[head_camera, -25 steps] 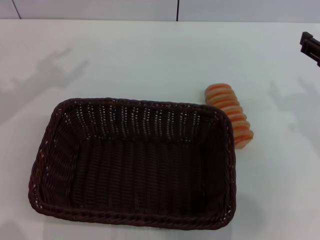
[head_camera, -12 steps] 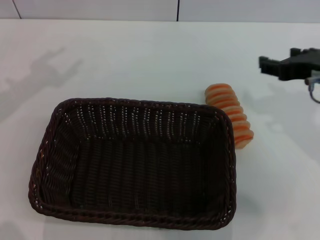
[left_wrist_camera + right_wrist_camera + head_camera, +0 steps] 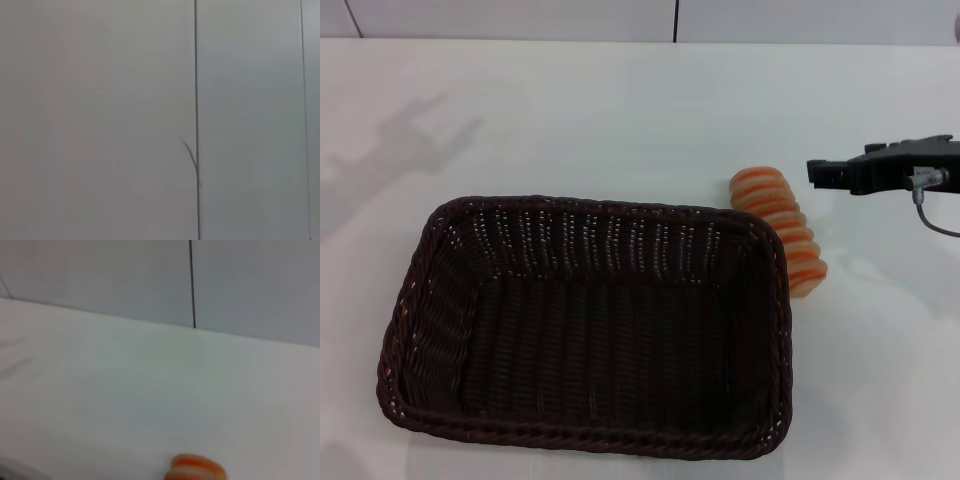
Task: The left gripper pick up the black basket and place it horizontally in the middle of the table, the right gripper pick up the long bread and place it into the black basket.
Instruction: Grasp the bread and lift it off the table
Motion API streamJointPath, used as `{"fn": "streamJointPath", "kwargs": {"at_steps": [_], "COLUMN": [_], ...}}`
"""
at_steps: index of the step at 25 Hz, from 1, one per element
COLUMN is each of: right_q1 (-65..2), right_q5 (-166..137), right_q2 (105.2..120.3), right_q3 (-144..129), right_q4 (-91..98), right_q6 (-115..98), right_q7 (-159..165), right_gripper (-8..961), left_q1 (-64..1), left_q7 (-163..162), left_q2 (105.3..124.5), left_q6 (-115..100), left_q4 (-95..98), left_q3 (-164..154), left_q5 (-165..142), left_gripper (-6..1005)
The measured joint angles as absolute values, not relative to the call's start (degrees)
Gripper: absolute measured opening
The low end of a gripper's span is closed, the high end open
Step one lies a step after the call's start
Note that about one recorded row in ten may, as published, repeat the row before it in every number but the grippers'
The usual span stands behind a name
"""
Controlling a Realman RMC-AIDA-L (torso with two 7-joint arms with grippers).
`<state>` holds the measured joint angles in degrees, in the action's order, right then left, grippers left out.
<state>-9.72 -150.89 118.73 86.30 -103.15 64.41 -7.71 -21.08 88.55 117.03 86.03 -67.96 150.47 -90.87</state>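
Black basket: the black basket (image 3: 585,325) sits nearest the robot on the table (image 3: 620,120), in the lower left and middle of the head view. It stands upright on its base with its long side running left to right. Its inside holds nothing that can be seen.

Long bread: the long bread (image 3: 780,232) lies on the tabletop just beside the basket's far right corner, outside the rim. It lies at a slant, its nearer end close against the basket's right side and its farther end angled away towards the left. In the right wrist view one end of it (image 3: 196,468) shows at the picture's edge, with bare white tabletop beyond.

Right gripper: the right gripper (image 3: 817,172) reaches in from the right edge of the head view, its black fingers pointing left towards the loaf's far end. It is near the bread but apart from it. The fingers overlap from this angle, but the jaws stand apart. A thin wire loop (image 3: 932,212) hangs beside the gripper's body.

Left gripper: no view shows it. The left wrist view shows only a plain grey wall panel (image 3: 100,120) with a dark vertical seam.
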Motion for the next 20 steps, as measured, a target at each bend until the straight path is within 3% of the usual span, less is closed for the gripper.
{"fn": "streamJointPath", "kwargs": {"at_steps": [20], "right_q1": [-22.8], "right_q5": [-146.0], "right_q2": [118.60], "right_q3": [99.2], "right_q4": [-88.8], "right_q6": [77.0], "right_q7": [-20.0], "right_gripper": [722], "left_q1": [-20.4], "left_q7": [88.6], "left_q2": [116.63], "left_q6": [86.3], "left_q4": [-68.0], "left_q3": [151.3], "left_q5": [-90.9], "left_gripper": [665]}}
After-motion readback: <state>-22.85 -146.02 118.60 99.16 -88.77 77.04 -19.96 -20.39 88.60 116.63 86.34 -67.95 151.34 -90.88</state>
